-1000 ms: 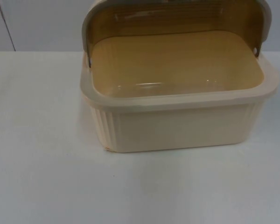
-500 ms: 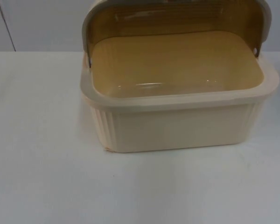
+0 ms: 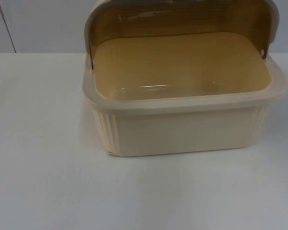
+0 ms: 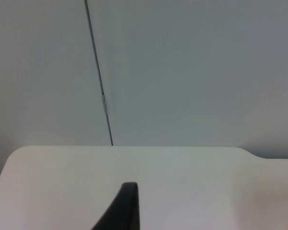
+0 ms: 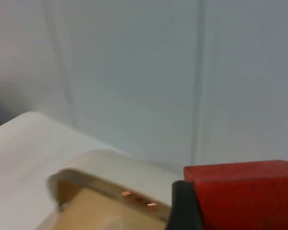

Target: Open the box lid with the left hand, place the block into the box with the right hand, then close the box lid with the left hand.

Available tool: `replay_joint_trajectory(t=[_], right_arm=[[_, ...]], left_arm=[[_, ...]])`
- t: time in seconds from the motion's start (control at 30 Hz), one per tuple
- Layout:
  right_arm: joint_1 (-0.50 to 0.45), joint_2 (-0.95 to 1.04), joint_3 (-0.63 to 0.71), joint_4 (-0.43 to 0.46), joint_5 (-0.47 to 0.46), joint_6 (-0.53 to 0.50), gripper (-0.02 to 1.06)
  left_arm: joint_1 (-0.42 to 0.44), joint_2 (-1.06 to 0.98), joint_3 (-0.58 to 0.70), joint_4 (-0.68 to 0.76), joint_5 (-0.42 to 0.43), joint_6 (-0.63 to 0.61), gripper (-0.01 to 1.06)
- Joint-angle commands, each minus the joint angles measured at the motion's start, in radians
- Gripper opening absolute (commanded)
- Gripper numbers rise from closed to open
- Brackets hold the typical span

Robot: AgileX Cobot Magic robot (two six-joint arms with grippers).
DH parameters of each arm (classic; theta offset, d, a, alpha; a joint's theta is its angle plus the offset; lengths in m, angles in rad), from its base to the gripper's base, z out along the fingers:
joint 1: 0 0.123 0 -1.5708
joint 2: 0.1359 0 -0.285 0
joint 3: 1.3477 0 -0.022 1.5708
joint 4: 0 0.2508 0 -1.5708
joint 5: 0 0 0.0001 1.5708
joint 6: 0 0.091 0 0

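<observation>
A cream ribbed box (image 3: 182, 129) stands on the white table, slightly right of centre. Its tinted amber lid (image 3: 182, 19) is swung up at the back and the yellow floor (image 3: 182, 67) inside is bare. In the right wrist view a red block (image 5: 245, 196) is clamped in my right gripper (image 5: 240, 213), with one black fingertip (image 5: 182, 208) pressed on its side. It hangs in the air above the raised lid (image 5: 110, 165). My left gripper (image 4: 144, 225) hovers over bare table facing the wall, with a single black fingertip (image 4: 124, 206) in sight.
The grey partition wall (image 3: 38, 24) closes off the table right behind the box. White table top (image 3: 43, 182) stretches to the left of the box and in front of it. The left wrist view takes in the table's far edge (image 4: 134, 147).
The box and lid have stayed put. A faint shadow has come over the box's right end and the table beside it.
</observation>
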Motion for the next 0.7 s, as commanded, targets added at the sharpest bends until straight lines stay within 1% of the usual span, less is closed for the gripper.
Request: replay_joint_trajectory(t=[0.0, 0.03, 0.07, 0.1, 0.13, 0.2, 0.23, 0.33, 0.37, 0.4, 0.43, 0.47, 0.5, 0.53, 0.57, 0.63, 0.67], right_arm=[[0.055, -0.007, 0.017, -0.043, -0.017, 0.007, 0.00], [0.097, -0.007, 0.038, -0.078, -0.034, 0.015, 0.00], [0.148, -0.007, 0.080, -0.131, -0.075, 0.049, 0.00], [0.148, -0.007, 0.080, -0.131, -0.075, 0.049, 0.00], [0.182, -0.007, 0.111, -0.147, -0.129, 0.086, 0.00], [0.234, 0.000, 0.194, -0.146, -0.249, 0.139, 0.00], [0.234, 0.000, 0.194, -0.146, -0.249, 0.139, 0.00], [0.298, 0.037, 0.305, -0.145, -0.446, 0.212, 0.00], [0.313, 0.058, 0.332, -0.131, -0.483, 0.219, 0.00], [0.313, 0.058, 0.332, -0.131, -0.483, 0.219, 0.00], [0.331, 0.079, 0.346, -0.120, -0.515, 0.222, 0.00], [0.352, 0.122, 0.353, -0.087, -0.543, 0.222, 0.00], [0.355, 0.137, 0.353, -0.065, -0.553, 0.222, 0.00], [0.355, 0.177, 0.348, 0.007, -0.577, 0.222, 0.00], [0.355, 0.193, 0.346, 0.027, -0.583, 0.222, 0.00], [0.355, 0.225, 0.339, 0.039, -0.601, 0.218, 0.00], [0.355, 0.256, 0.331, 0.039, -0.606, 0.199, 0.00]], left_arm=[[0.004, -0.011, 0.002, -0.013, -0.004, -0.004, 1.05], [0.004, -0.011, 0.002, -0.013, -0.004, -0.004, 1.05], [0.004, -0.011, 0.002, -0.013, -0.004, -0.004, 1.05], [0.004, -0.011, 0.002, -0.013, -0.004, -0.004, 1.05], [0.004, -0.011, 0.002, -0.013, -0.004, -0.004, 1.05], [0.004, -0.011, 0.002, -0.013, -0.004, -0.004, 1.05], [0.004, -0.011, 0.002, -0.013, -0.004, -0.004, 1.05], [0.004, -0.011, 0.002, -0.013, -0.004, -0.004, 1.05], [0.004, -0.011, 0.002, -0.015, -0.004, -0.004, 1.05], [0.004, -0.011, 0.002, -0.015, -0.004, -0.004, 1.05], [0.004, -0.011, 0.002, -0.015, -0.004, -0.004, 1.05], [0.004, -0.011, 0.002, -0.015, -0.004, -0.004, 1.05], [0.004, -0.011, 0.002, -0.015, -0.004, -0.004, 1.05], [0.004, -0.011, 0.002, -0.015, -0.004, -0.004, 1.05], [0.004, -0.011, 0.002, -0.015, -0.004, -0.004, 1.05], [0.004, -0.011, 0.002, -0.015, -0.004, -0.004, 1.05], [0.004, -0.011, 0.002, -0.015, -0.004, -0.004, 1.05]])
